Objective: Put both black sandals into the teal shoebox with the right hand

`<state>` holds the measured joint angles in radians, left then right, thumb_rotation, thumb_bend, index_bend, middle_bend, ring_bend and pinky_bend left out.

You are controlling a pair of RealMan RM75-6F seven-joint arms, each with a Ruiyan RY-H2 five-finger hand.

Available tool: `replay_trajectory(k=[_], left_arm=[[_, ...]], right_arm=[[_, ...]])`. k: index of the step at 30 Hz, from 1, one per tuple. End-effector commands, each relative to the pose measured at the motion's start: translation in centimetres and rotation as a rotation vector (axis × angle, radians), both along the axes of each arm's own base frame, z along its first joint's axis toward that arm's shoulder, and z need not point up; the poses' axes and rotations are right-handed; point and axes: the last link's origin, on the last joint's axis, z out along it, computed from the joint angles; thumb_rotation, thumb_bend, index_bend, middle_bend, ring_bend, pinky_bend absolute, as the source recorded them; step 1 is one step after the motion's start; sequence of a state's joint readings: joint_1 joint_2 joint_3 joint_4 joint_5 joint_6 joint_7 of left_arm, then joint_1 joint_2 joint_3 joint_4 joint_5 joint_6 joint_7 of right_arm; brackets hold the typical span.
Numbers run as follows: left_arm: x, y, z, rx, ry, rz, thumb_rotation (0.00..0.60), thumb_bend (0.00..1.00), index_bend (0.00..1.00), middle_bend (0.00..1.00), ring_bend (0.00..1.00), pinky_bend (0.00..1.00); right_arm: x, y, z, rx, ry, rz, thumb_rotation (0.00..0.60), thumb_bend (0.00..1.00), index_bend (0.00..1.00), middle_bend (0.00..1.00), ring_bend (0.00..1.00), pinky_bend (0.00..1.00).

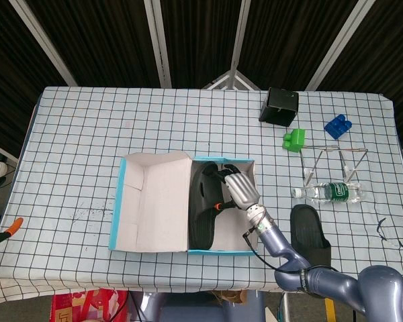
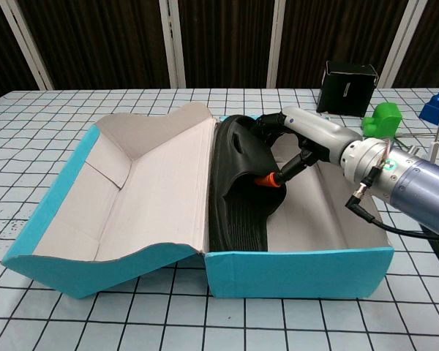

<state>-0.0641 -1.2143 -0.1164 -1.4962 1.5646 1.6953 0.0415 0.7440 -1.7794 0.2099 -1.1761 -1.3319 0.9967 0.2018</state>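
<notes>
The teal shoebox (image 1: pixel 118 194) (image 2: pixel 300 271) sits open on the checked table, its lid flap leaning out to the left. One black sandal (image 1: pixel 203 208) (image 2: pixel 238 194) stands on its edge inside the box, against the left wall. My right hand (image 1: pixel 236 187) (image 2: pixel 301 137) reaches into the box and grips this sandal by its strap. The second black sandal (image 1: pixel 310 234) lies flat on the table to the right of the box, near the front edge. My left hand shows only at the left edge of the head view.
A clear water bottle (image 1: pixel 330 192) lies right of the box beside a thin wire frame (image 1: pixel 336 161). Further back are a green block (image 1: pixel 294 139) (image 2: pixel 379 117), a blue block (image 1: pixel 336 125) and a black box (image 1: pixel 279 105) (image 2: pixel 349 86).
</notes>
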Motion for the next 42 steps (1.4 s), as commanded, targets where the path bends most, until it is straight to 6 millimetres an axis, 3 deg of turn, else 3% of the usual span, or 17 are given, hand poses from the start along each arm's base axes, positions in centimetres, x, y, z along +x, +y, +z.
replay_trajectory(k=[1,23,42], left_arm=[[0.0,0.0,0.0,0.000,0.000,0.000,0.600,0.20,0.14,0.00,0.00,0.08],[0.0,0.0,0.0,-0.003,0.001,-0.001,0.600,0.20,0.14,0.00,0.00,0.08],[0.0,-0.1,0.0,-0.011,-0.001,-0.002,0.600,0.20,0.14,0.00,0.00,0.08]], right_arm=[[0.0,0.0,-0.1,0.004,0.004,-0.001,0.600,0.47,0.64,0.56,0.33,0.13],[-0.4,-0.5,-1.3,0.004,0.076,-0.077,0.600,0.47,0.64,0.56,0.34,0.13],[0.9,-1.7,-1.5,-0.055,0.136,-0.156,0.600,0.47,0.64,0.56,0.34,0.12]])
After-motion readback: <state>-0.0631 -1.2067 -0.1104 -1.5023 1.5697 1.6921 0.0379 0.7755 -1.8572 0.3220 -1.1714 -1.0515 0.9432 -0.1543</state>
